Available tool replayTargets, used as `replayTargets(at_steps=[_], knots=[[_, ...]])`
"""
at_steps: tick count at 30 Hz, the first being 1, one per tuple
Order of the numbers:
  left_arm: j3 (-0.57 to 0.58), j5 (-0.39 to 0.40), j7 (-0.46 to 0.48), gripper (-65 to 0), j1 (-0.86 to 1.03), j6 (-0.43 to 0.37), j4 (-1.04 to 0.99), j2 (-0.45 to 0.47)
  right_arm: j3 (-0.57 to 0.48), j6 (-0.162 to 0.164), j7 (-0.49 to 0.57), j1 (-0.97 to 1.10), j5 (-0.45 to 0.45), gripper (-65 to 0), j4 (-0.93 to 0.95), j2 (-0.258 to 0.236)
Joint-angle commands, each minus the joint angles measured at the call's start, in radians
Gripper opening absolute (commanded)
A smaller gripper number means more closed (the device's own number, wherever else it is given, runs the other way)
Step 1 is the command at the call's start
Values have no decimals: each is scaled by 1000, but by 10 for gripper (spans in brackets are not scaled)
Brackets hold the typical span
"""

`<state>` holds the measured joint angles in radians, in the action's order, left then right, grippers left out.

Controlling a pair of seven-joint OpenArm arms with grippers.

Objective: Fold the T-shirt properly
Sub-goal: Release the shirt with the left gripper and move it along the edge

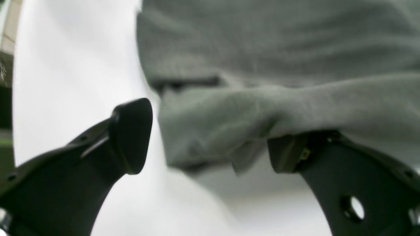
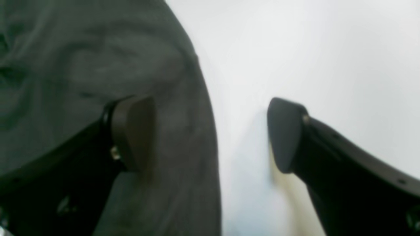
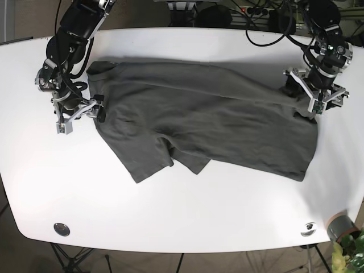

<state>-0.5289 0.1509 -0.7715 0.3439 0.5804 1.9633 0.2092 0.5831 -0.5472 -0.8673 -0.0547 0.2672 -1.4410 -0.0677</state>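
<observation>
T-shirt (image 3: 205,119) lay rumpled across the white counter (image 3: 182,227). Both grippers, left (image 1: 210,137) and right (image 2: 210,134), had their fingers spread astride opposite edges, nothing pinched. Grasping seemed the step; next, closing on cloth before lifting.

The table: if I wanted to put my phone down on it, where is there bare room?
The widest bare patch of the table lies between the T-shirt and the near edge. A narrower strip runs along the far edge behind the shirt. The two ends are crowded: the right hand and left hand sit open at the shirt's edges.
</observation>
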Motion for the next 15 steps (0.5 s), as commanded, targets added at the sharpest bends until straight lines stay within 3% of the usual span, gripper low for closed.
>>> replayTargets(at_steps=[1, 5, 8, 15], knots=[[-7, 9, 17, -146, 10, -3, 18, 14, 4, -1, 26, -32, 13, -143, 12, -27], [-9, 13, 17, -146, 47, 3, 18, 25, -8, 2, 36, -67, 13, -143, 84, -27], [-10, 14, 16, -146, 62, 91, 17, 43, -67, 6, 72, -73, 13, -152, 116, -27], [-24, 8, -75, -146, 63, 118, 18, 46, -113, 8, 105, -81, 16, -274, 162, -24]])
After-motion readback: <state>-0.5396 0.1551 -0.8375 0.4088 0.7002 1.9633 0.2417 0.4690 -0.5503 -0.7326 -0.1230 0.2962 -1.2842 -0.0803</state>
